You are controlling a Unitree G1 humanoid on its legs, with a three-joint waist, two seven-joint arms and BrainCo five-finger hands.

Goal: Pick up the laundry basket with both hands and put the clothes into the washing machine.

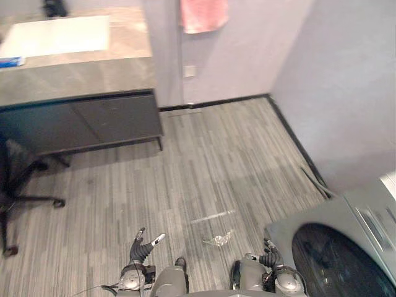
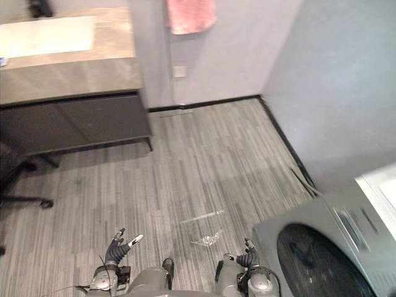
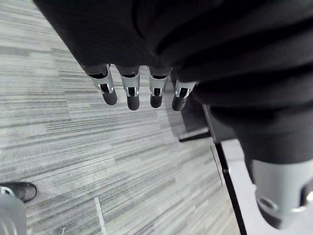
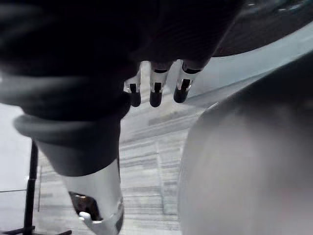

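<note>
The grey washing machine [image 1: 346,232] stands at the lower right, its dark round door [image 1: 331,260] facing up toward me. My right hand [image 1: 270,252] hangs low just left of the machine's corner, fingers [image 4: 156,90] relaxed and holding nothing. My left hand [image 1: 143,247] is down at the lower left over the striped grey floor, its fingers [image 3: 129,93] straight and empty. Both hands are apart from the machine.
A dark cabinet with a stone top [image 1: 74,105] stands at the back left, a white sheet [image 1: 59,36] on it. A pink towel [image 1: 203,13] hangs on the far wall. An office chair base [image 1: 28,199] is at the left. A clear scrap [image 1: 218,238] lies on the floor between the hands.
</note>
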